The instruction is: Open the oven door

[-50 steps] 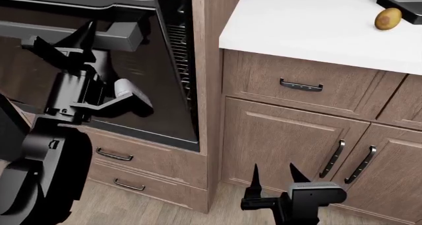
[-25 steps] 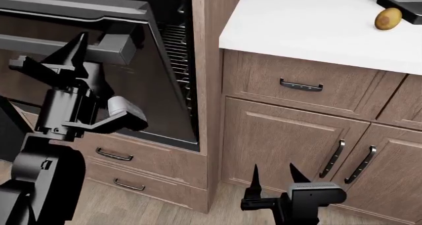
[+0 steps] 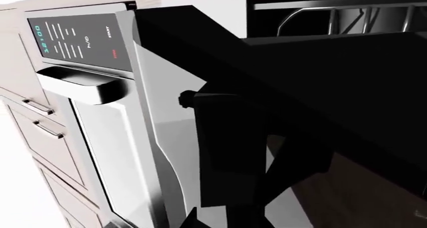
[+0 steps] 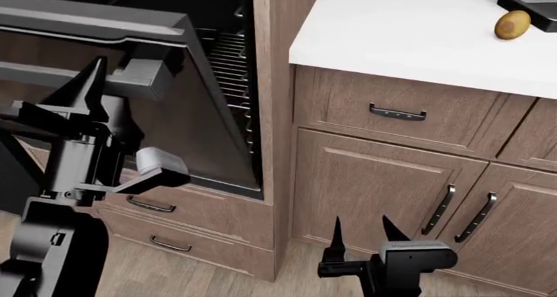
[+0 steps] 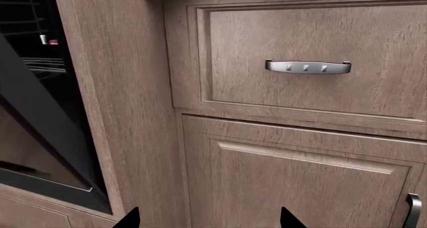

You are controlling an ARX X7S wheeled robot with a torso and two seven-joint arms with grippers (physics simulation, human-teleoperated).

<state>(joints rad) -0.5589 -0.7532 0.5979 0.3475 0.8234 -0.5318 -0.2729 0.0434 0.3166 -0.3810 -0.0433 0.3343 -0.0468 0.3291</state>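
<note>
At the scene's left, the glossy black glass oven door (image 4: 205, 114) is tilted partly open, its grey bar handle (image 4: 78, 75) hooked by the left claw (image 4: 61, 98), whose spread cannot be told. A steady downward pull along the hinge arc is advised. The right claw (image 4: 361, 235) hangs spread and empty.

The oven door (image 3: 127, 153) is being seen tilted open, its grey handle (image 3: 83, 82) lying at the left gripper.

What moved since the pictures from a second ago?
The oven door swung further down and open, showing more of the racks. The left gripper at its handle moved lower with it. The right gripper and the potato stayed put.
</note>
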